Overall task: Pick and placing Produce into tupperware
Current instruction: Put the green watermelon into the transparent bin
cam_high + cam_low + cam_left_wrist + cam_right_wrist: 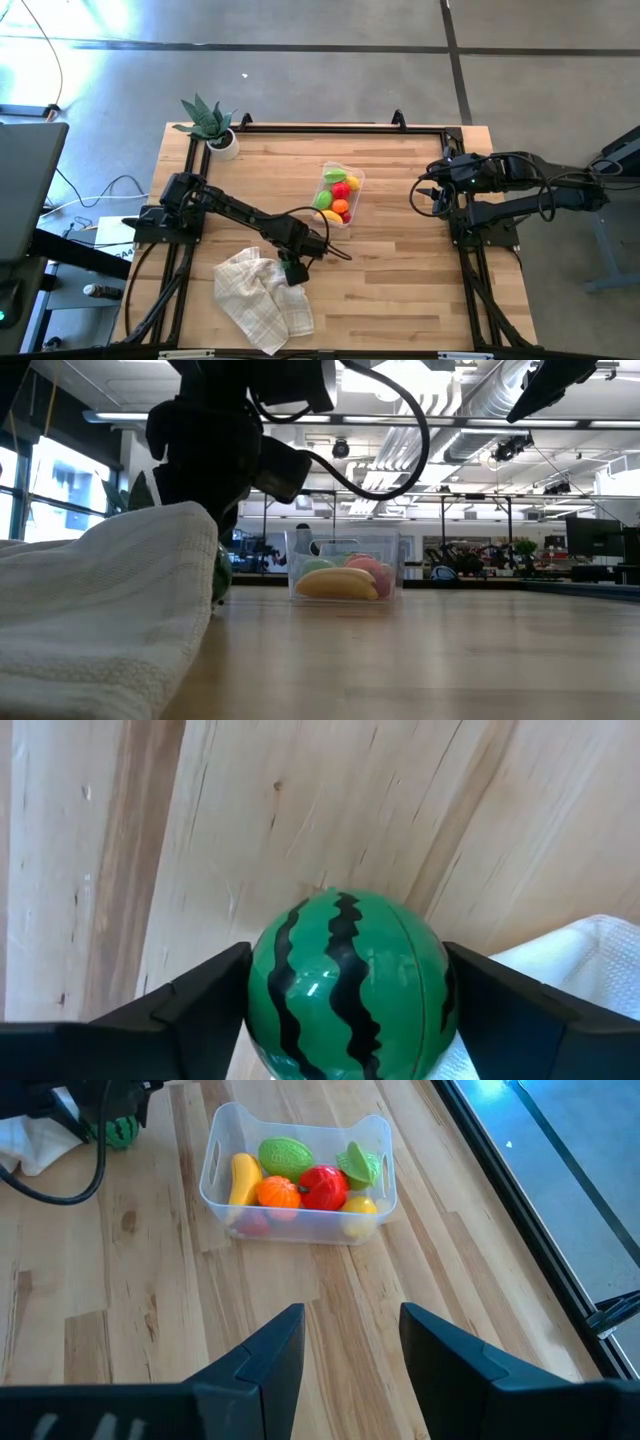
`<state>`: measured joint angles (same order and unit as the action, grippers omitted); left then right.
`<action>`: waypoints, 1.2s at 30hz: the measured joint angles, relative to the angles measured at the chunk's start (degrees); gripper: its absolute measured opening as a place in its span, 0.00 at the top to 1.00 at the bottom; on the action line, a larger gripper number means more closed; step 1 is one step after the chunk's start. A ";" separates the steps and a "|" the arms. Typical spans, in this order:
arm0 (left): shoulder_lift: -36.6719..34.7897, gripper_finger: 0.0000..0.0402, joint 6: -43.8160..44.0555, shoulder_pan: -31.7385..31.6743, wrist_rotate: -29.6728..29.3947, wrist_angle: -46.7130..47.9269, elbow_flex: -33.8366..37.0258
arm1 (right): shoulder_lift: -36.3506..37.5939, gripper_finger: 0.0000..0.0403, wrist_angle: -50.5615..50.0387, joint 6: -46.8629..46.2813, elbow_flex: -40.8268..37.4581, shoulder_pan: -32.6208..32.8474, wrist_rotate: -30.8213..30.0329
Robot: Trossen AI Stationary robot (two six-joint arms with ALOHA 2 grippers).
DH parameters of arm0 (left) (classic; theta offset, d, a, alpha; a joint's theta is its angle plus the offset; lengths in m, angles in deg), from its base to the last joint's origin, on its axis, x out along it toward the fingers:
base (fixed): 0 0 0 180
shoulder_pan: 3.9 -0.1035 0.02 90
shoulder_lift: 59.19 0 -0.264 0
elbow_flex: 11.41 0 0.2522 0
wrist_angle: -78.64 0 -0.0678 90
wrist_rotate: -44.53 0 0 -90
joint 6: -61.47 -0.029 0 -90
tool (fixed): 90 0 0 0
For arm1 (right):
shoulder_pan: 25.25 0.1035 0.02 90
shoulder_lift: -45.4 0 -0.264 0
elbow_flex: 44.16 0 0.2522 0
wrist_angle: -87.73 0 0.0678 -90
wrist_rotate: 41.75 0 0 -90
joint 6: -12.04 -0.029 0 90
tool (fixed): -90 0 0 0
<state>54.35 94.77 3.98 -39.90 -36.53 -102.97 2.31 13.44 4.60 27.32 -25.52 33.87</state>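
The striped green melon (pixel 350 985) sits on the wooden table beside the white checked cloth (pixel 262 295). My left gripper (pixel 293 268) points down over the melon, one finger on each side. The clear tupperware (pixel 297 1175) stands mid-table. It holds a yellow banana (pixel 243 1175), an orange ball (pixel 279 1192), a red piece (pixel 322 1185) and green pieces (pixel 285 1155). My right gripper (pixel 350 1370) hovers open at the table's right side, well above the wood, with nothing between its fingers. My left gripper has the melon between its two fingers, which lie against its two opposite sides (pixel 262 995) at about its widest part. The fingers come from above, pointing down. The melon is low at the table (pixel 120 1130) next to the cloth's edge.
A spiky green plant in a white pot (pixel 212 125) stands at the far left corner. The crumpled cloth (pixel 100 610) covers the near left part of the table. Bare wood lies between the melon and the tupperware (pixel 340 195) and along the near right.
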 joint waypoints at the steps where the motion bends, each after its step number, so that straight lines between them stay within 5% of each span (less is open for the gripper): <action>1: -0.02 0.28 0.00 0.00 0.00 -0.04 -0.02 | -0.01 0.61 0.00 0.00 0.00 0.00 0.00; 5: -0.07 0.31 0.05 0.00 0.00 -0.09 -0.04 | -0.02 0.61 0.00 0.00 0.00 0.00 0.00; 13: 0.02 0.21 1.04 0.02 -0.01 -0.11 -0.02 | 0.00 0.61 0.00 -0.01 0.00 0.00 -0.01; 22: -0.02 0.30 1.05 0.00 0.14 -0.15 -0.02 | 0.00 0.61 0.00 -0.02 0.00 0.00 -0.01; 30: 0.09 0.24 1.49 0.11 1.91 -0.31 -0.29 | -0.02 0.61 0.00 0.00 0.00 0.00 0.00; 36: 0.11 0.30 -0.18 0.11 1.64 -0.35 -2.89 | 0.00 0.61 0.00 -0.01 0.00 0.00 -0.01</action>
<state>54.46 94.59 4.09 -38.27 -36.88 -105.86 2.31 13.44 4.59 27.32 -25.52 33.86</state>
